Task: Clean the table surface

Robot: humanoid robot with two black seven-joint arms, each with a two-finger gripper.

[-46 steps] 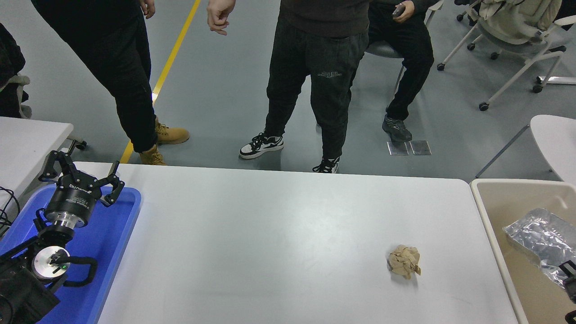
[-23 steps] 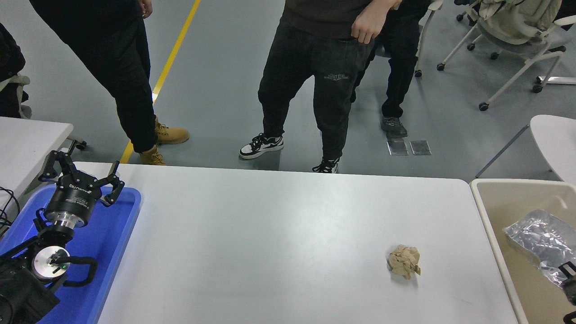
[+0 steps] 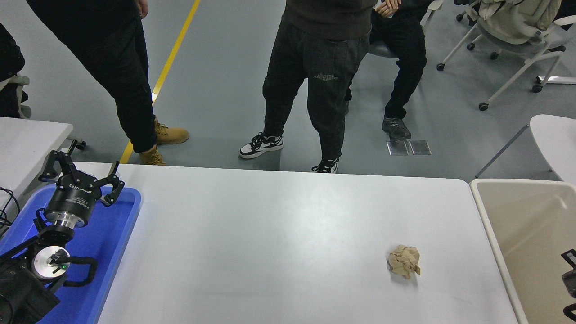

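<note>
Tray (image 3: 118, 234), blue, sat at bench's left end w/ left gripper (image 3: 80, 175) over it, fingers spread open, holding nothing. Bench surface (image 3: 270, 234) ran long axis left-right across centre; crumpled brown paper ball (image 3: 404, 261) lay right of middle. Beige bin (image 3: 517, 216) beside right end; right gripper (image 3: 569, 281) at its edge, fingers' state unclear.

The left arm is reaching in at the table's near left corner, its end effector (image 3: 81, 176) pointing away from the camera with fingers (image 3: 116, 186) spread apart. The right end effector (image 3: 569, 281) is barely showing at the right edge; its fingers are unreadable.
</note>
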